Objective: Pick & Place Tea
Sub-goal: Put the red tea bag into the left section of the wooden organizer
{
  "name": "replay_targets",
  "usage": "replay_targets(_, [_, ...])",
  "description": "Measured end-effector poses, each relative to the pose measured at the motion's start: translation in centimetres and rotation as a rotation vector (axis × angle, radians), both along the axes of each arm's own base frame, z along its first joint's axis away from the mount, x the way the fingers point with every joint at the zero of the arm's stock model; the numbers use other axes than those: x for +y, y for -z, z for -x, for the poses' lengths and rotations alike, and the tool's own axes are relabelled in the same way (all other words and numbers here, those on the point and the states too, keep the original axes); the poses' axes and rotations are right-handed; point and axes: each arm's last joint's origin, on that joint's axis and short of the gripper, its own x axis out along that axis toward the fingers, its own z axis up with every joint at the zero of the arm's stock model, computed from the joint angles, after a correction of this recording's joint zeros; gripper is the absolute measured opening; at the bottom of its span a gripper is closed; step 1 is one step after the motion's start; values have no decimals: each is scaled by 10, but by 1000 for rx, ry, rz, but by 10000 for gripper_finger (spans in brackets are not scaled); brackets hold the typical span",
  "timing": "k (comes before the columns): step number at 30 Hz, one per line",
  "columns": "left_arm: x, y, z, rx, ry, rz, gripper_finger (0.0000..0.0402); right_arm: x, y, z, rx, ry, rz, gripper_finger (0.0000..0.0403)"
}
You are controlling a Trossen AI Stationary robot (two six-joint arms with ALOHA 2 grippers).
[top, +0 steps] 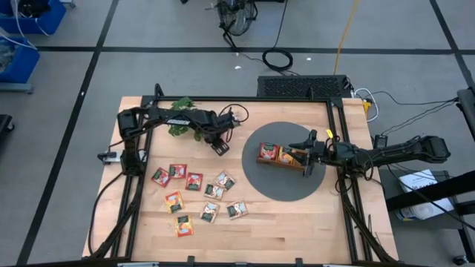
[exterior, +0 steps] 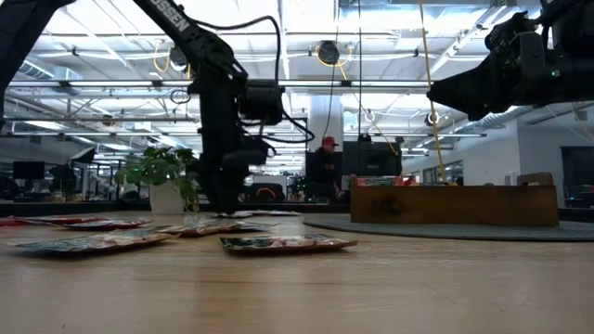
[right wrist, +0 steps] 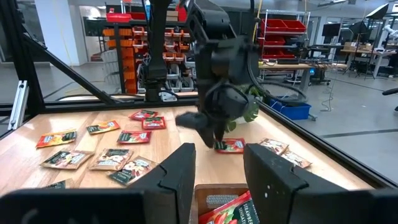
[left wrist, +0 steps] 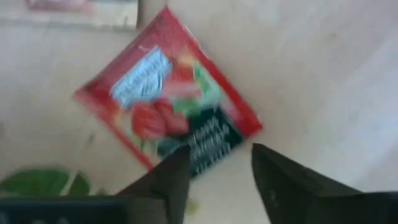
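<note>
A red tea sachet (left wrist: pixel 168 93) lies flat on the wooden table, right under my left gripper (left wrist: pixel 217 155). That gripper points down, open, with nothing between its fingers; the right wrist view shows it (right wrist: pixel 216 142) low over the sachet (right wrist: pixel 231 146). Several more tea sachets (top: pixel 194 181) lie scattered on the table's near left part. My right gripper (right wrist: pixel 217 152) hangs level and open over the brown wooden tray (top: pixel 291 165), which holds a red sachet (top: pixel 266 153) and an orange one (top: pixel 286 156). My left gripper points down over the red sachet's near corner (left wrist: pixel 205 158), one fingertip (left wrist: pixel 177 162) showing over its edge. I cannot tell whether it touches. The sachet lies flat on the table, not between the fingers.
The tray stands on a round grey mat (top: pixel 274 189) at the table's right. A small green plant (top: pixel 180 115) stands at the far left, close behind my left arm. Black frame rails (top: pixel 341 148) run along the table's edges. Bare wood lies along the near edge.
</note>
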Motion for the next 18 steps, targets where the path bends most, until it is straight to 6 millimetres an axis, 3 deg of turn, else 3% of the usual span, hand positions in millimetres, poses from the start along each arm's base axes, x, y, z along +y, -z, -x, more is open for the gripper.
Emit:
replay_targets(8, [4,-33,7,-52,-97,-189,270,0,0,0,0,0,0,123])
replay_targets(18, [33,-20,9,-142,-354,-37,346,0,0,0,-7,-1,-13,123])
